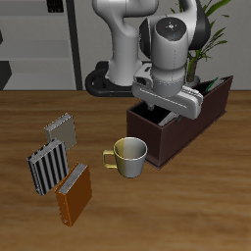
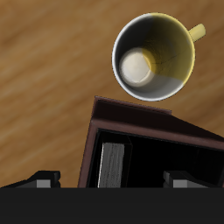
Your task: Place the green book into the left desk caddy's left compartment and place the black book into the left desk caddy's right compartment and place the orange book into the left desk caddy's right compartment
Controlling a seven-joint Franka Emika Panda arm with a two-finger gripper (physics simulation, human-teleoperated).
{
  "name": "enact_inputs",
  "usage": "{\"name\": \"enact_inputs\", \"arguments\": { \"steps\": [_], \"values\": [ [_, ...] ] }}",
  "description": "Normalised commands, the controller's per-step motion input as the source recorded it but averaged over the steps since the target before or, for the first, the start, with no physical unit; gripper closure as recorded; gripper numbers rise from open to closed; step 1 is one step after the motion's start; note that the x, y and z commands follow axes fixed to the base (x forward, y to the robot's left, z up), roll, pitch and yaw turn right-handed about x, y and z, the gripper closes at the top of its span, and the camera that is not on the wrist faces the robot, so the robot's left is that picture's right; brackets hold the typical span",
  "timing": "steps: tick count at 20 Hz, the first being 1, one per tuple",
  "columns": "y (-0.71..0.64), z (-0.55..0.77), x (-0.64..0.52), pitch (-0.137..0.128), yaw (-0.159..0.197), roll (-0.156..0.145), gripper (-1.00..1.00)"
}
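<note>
Grey-and-black stripes mark the striped book (image 1: 46, 167) standing on edge, well apart from the mug (image 1: 127, 157) on the side away from the caddy. A smaller pale book (image 1: 59, 127) is seen just behind it. The orange book (image 1: 74, 193) stands on edge, nearer the table's front edge than the mug, and has not yet been moved.

Just beyond the mug stands the left desk caddy (image 1: 186, 123), its near end close beside the mug's rim. The gripper (image 2: 109, 180) is held over that end, its fingers (image 2: 39, 180) spread apart with nothing between them. The black book (image 2: 111, 166) is seen on edge in the compartment at the mug end, its grey page edge upward. This part of the task is judged done. The green book cannot be made out with certainty.

The orange book is judged to be next. It is likely stiff and light, with a smooth cover that may slip. A hold across its thickness, on the two covers, is judged best, since the flat faces can be reached from above.
</note>
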Motion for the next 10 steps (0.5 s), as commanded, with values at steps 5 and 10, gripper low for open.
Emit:
{"name": "enact_inputs", "arguments": {
  "steps": [5,10],
  "values": [
    [0.06,0.14,-0.06,-0.036,0.028,0.008,-1.00],
    [-0.05,0.22,-0.04,-0.029,0.050,-0.014,-1.00]
  ]
}}
